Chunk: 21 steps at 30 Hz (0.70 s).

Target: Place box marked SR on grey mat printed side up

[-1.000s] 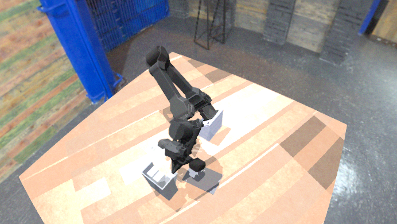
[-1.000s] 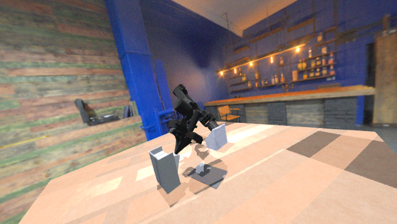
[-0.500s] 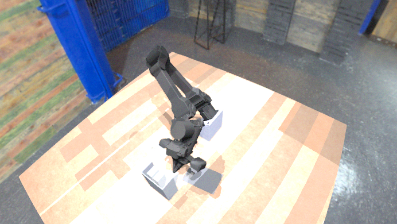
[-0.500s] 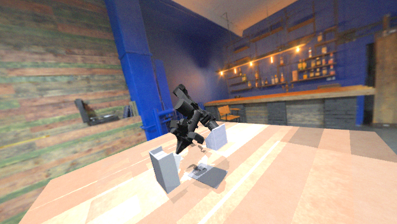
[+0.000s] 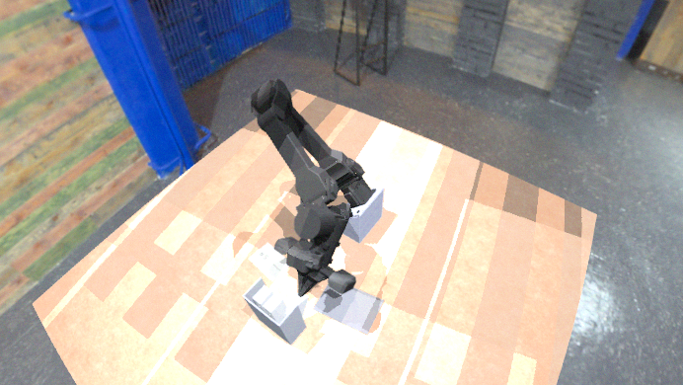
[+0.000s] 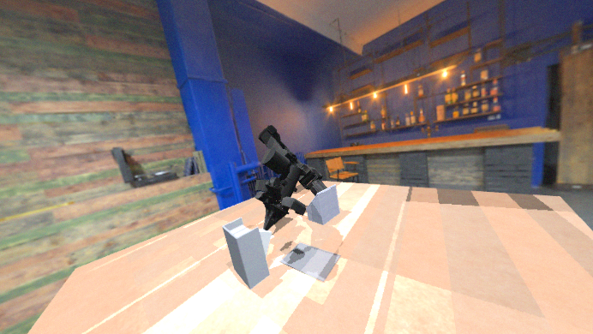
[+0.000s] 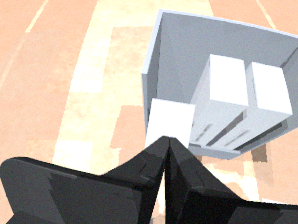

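The grey bin (image 5: 292, 328) (image 6: 250, 261) (image 7: 185, 32) stands left of the grey mat (image 5: 362, 313) (image 6: 319, 266). In the wrist view, two white boxes (image 7: 228, 82) (image 7: 271, 87) stand side by side in it, with dark marks too small to read on their sides. A third white box (image 7: 172, 117) is near the bin's left wall, its lower part hidden by the fingers. My gripper (image 5: 301, 293) (image 6: 266, 228) (image 7: 168, 143) is shut and empty, its tips above the bin's edge beside the third box; contact cannot be told. No box lies on the mat, which is partly shadowed.
A pale piece with small dark marks (image 5: 265, 256) shows behind the bin; it also shows in the exterior view (image 6: 266, 241). Another grey open-topped holder (image 5: 366, 222) (image 6: 326, 207) stands farther back, close to the arm's lower links.
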### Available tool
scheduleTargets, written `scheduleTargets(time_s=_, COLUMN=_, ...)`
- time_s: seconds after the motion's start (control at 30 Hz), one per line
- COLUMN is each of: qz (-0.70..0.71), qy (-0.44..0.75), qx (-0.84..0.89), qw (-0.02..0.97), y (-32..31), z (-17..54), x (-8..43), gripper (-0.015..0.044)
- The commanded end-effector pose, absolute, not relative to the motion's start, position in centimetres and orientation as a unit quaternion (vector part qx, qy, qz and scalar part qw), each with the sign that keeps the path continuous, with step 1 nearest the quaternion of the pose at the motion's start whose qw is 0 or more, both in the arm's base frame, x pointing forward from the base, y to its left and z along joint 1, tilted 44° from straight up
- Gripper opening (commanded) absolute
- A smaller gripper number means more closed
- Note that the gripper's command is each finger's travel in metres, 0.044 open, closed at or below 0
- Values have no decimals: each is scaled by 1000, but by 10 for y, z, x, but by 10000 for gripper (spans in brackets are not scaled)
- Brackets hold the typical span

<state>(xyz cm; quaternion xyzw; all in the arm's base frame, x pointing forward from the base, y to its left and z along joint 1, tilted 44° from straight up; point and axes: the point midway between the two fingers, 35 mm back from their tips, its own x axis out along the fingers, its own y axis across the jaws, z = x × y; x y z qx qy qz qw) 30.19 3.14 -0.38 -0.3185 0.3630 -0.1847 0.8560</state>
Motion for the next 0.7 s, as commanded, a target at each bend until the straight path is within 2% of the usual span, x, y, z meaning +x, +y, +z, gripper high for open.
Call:
scheduleTargets(time_s=0.0, qz=-190, qy=368, qx=-319, qw=853, y=27, z=-6, x=300, gripper=0)
scheduleTargets(time_s=0.67, qz=-190, qy=368, qx=-318, qw=853, y=37, z=3, x=291, gripper=0)
